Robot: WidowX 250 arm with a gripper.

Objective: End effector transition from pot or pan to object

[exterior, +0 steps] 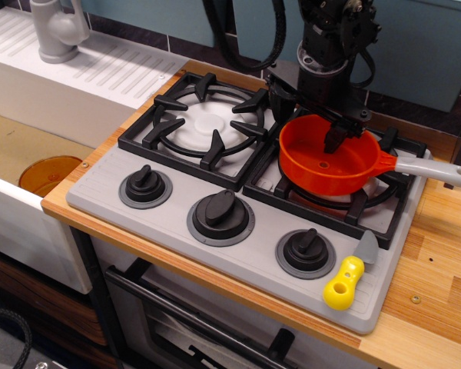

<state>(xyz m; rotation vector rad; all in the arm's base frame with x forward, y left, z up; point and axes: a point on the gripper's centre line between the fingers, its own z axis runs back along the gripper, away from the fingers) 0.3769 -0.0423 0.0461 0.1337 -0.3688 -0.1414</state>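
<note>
We see the gripper (339, 132) down at the orange saucepan's far rim, reaching into the pan; whether its jaws are apart or together we cannot tell. To the saucepan's right and nearer us, the yellow-handled utensil (347, 277) lies free on the stove (238, 254). We judge it light, stiff plastic, best pinched across its chunky handle.

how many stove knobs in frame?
3, in a row on the stove's grey front panel: left knob, middle knob, right knob. None looks hidden.
</note>
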